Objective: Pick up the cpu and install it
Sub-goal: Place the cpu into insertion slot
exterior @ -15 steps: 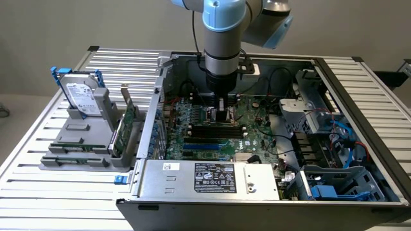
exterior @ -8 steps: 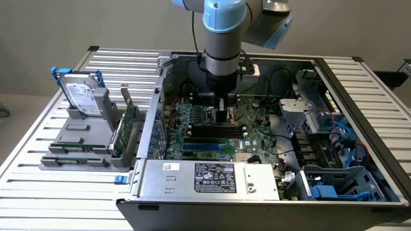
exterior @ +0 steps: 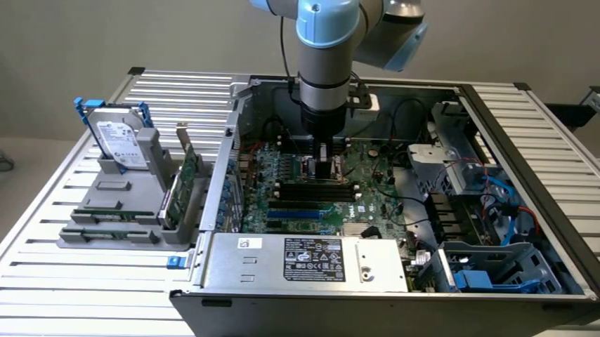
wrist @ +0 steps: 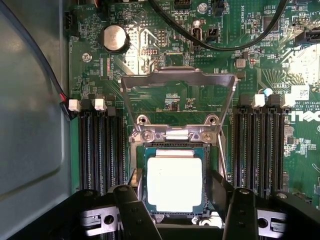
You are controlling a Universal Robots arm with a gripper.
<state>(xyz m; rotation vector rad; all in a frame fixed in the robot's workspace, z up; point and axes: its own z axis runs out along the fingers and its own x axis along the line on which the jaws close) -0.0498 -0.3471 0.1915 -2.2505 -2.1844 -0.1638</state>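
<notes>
While straddling the cpu (wrist: 175, 182) with gripper (wrist: 175, 192) jaws open and empty, hovering inside an open computer case (exterior: 375, 309). Lying flat in its socket (wrist: 175, 135), showing small, square, dull silver-grey, pale-edged. Standing on a slatted metal table (exterior: 75, 288), grey wall (exterior: 94, 35) far behind.

cpu (wrist: 175, 182): pale silver-grey top, teal-green rim
board (wrist: 280, 75): green, fine white print
memory slots (wrist: 97, 150): black, white clips
battery (wrist: 115, 38): silver
socket frame (wrist: 177, 75): dull silver
gripper (exterior: 322, 165): black, silver fittings
arm (exterior: 325, 63): grey, light-blue cap
hard drive (exterior: 122, 137): silver, white label
rack (exterior: 117, 210): grey
table (exterior: 56, 281): silver slats, striped
power supply (exterior: 253, 263): silver, black label
</notes>
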